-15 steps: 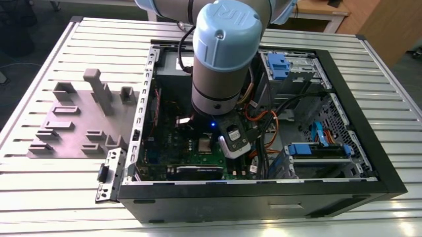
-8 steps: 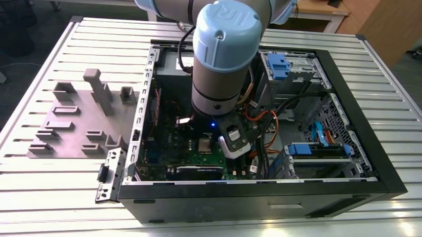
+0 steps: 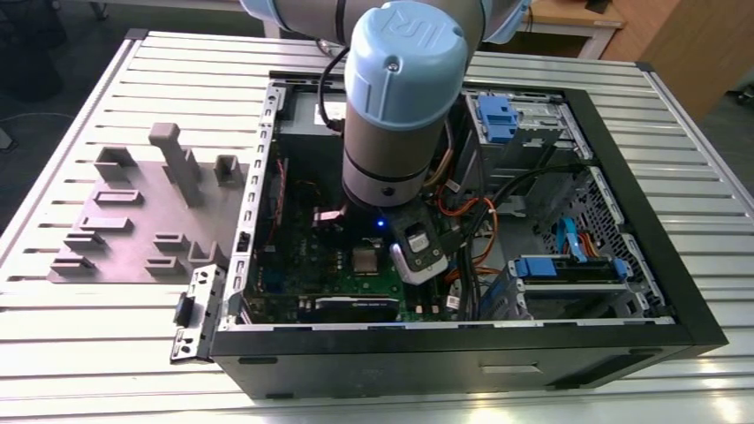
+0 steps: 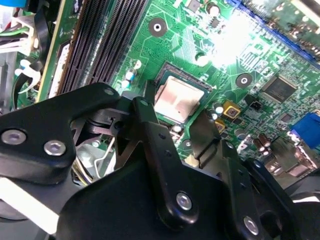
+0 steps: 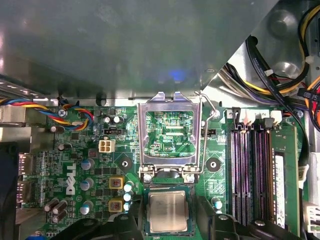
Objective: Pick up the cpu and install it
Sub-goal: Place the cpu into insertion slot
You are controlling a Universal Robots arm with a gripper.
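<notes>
The cpu (image 5: 167,212) lies flat in its socket on the green motherboard (image 5: 100,165), between the fingers (image 4: 156,145) of the pincer (image 5: 169,222). The pincer is part open. Its two black fingers stand either side of the socket and seem clear of the chip's edges, though the picture edge cuts them off in the first wrist view. Just beyond the fingertips the silver socket frame (image 5: 150,102) stands flipped open, with board showing through its window. Memory slots (image 5: 250,170) run beside the pincer. There is white lettering on the board near the pincer. In the second wrist view, glare washes out the board beyond the chip. In the exterior view the arm (image 3: 401,97) covers much of the board inside the black computer case (image 3: 353,371), which sits on the slatted bench (image 3: 94,353). Grey blocks (image 3: 141,221) sit well away from the pincer.
</notes>
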